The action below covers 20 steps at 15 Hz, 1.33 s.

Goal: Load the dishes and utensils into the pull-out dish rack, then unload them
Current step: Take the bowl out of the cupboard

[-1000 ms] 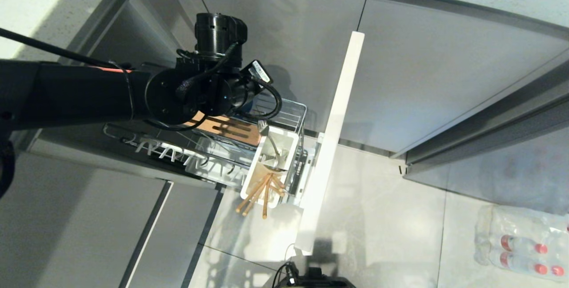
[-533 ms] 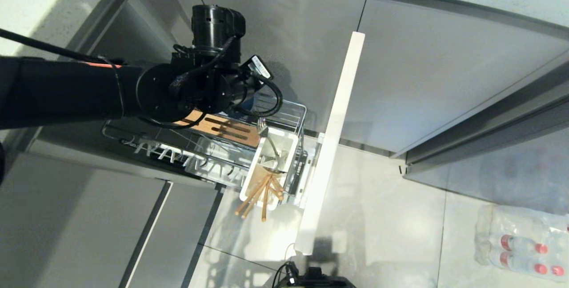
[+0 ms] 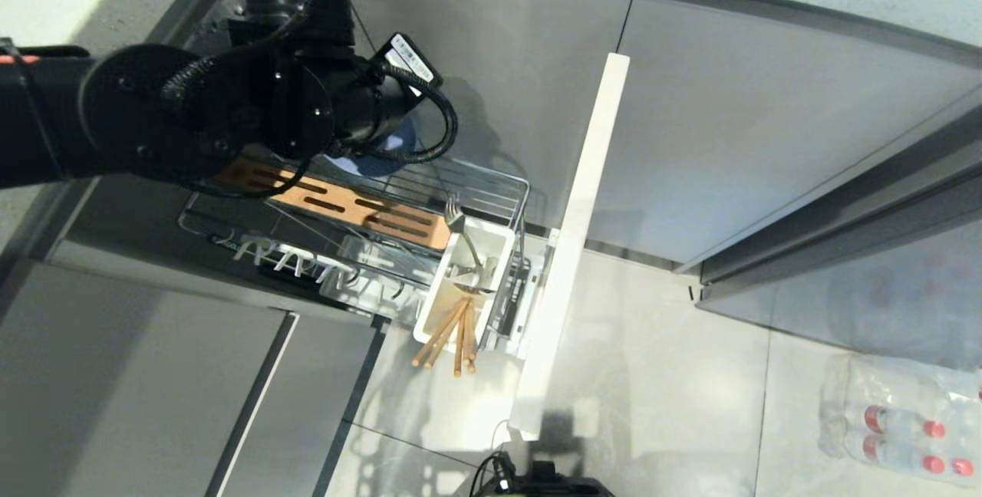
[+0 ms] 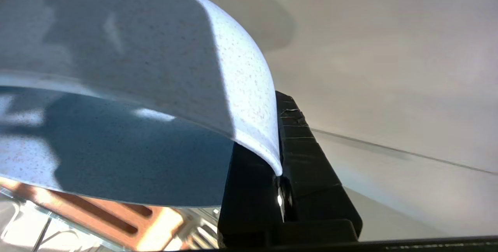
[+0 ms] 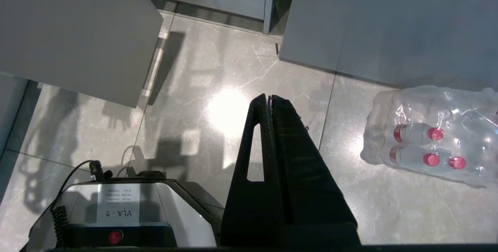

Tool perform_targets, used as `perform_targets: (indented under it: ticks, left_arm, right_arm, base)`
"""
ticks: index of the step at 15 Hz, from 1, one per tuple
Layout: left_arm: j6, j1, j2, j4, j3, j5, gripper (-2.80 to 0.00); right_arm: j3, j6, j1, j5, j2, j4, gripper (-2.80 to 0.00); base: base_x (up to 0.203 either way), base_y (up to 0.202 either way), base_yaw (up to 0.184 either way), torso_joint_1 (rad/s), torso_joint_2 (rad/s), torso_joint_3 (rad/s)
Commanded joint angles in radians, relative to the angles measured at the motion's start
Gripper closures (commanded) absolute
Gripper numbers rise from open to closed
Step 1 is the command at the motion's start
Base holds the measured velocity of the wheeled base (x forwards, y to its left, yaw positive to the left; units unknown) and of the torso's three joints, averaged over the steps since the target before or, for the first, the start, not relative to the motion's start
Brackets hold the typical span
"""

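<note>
My left gripper is shut on the rim of the speckled periwinkle-blue bowl. One finger is inside the bowl and the other outside. In the head view the bowl peeks out under my left wrist, above the back of the pull-out dish rack. The rack's brown slotted strip lies bare. A metal fork and wooden chopsticks stand in the white utensil cup. My right gripper hangs shut and empty over the floor.
The rack's narrow pale cabinet front juts out over the tiled floor. A shrink-wrapped pack of water bottles lies on the floor at the right. The robot's base sits below the right gripper. Grey cabinet doors surround the rack.
My left arm has risen and swung away from the rack toward the counter, carrying the bowl. More of the wooden strip shows. The chopsticks now lean closer together.
</note>
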Motion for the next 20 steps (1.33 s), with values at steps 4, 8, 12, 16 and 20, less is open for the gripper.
perform_targets:
  ticks: [4,8,12,16,20]
  left_arm:
    - [0.028,-0.084,-0.169,-0.001,0.036,0.031,0.00]
    - [0.094,-0.193,-0.342,0.000,0.066,0.079,0.00]
    - [0.249,-0.209,-0.511,0.000,0.068,0.139,0.00]
    - [0.509,-0.096,-0.607,-0.003,0.059,0.131,0.00]
    - [0.768,0.103,-0.664,0.004,0.050,-0.006,0.00]
  right_arm:
    - [0.000,0.000,-0.001,-0.001,0.001,0.000,0.00]
    - [0.000,0.000,0.000,0.000,0.001,0.000,0.00]
    - [0.000,0.002,0.000,0.000,0.001,0.000,0.00]
    - [0.000,0.000,-0.001,0.000,0.001,0.000,0.00]
    - [0.000,0.000,0.000,0.000,0.001,0.000,0.00]
  base:
    - [0.000,0.000,0.000,0.000,0.00,0.000]
    - [0.000,0.000,0.000,0.000,0.00,0.000]
    - [0.000,0.000,0.000,0.000,0.00,0.000]
    - [0.000,0.000,0.000,0.000,0.00,0.000]
    - [0.000,0.000,0.000,0.000,0.00,0.000]
